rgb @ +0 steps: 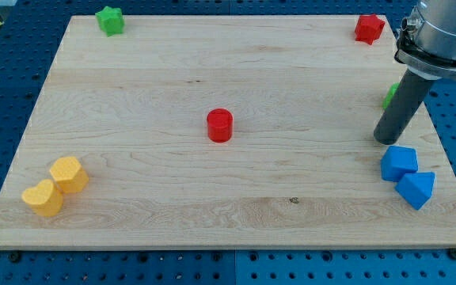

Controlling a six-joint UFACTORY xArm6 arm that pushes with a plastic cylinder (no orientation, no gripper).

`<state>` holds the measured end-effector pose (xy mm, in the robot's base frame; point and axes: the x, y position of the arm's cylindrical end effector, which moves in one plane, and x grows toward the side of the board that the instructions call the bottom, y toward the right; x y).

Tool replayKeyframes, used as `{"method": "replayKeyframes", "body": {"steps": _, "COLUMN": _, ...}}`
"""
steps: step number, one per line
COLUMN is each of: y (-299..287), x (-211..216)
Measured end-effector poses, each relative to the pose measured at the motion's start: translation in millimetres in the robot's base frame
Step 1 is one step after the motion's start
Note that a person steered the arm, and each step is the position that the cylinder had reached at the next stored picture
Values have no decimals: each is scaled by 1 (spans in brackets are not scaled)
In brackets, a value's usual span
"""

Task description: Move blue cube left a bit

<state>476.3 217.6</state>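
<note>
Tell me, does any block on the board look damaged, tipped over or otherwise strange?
Nothing looks damaged or tipped over. One oddity: a green block at the view's right edge is mostly hidden behind my rod, so its shape cannot be told. My tip rests just behind the blue cube, which touches a second blue block.

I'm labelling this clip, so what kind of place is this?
Probably a robotics lab bench: a wooden board on a blue perforated table, small coloured blocks like the blue cube, and my tip just behind it.
</note>
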Motion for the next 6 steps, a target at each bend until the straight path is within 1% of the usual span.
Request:
{"method": "replayKeyframes", "body": {"steps": 1, "y": 3, "x": -1}}
{"method": "replayKeyframes", "body": {"steps": 2, "y": 41, "x": 3}}
{"method": "replayKeyframes", "body": {"steps": 3, "y": 59, "x": 39}}
{"method": "replayKeyframes", "body": {"steps": 4, "y": 57, "x": 68}}
{"method": "replayKeyframes", "body": {"steps": 5, "y": 56, "x": 68}}
{"method": "replayKeyframes", "body": {"steps": 6, "y": 60, "x": 58}}
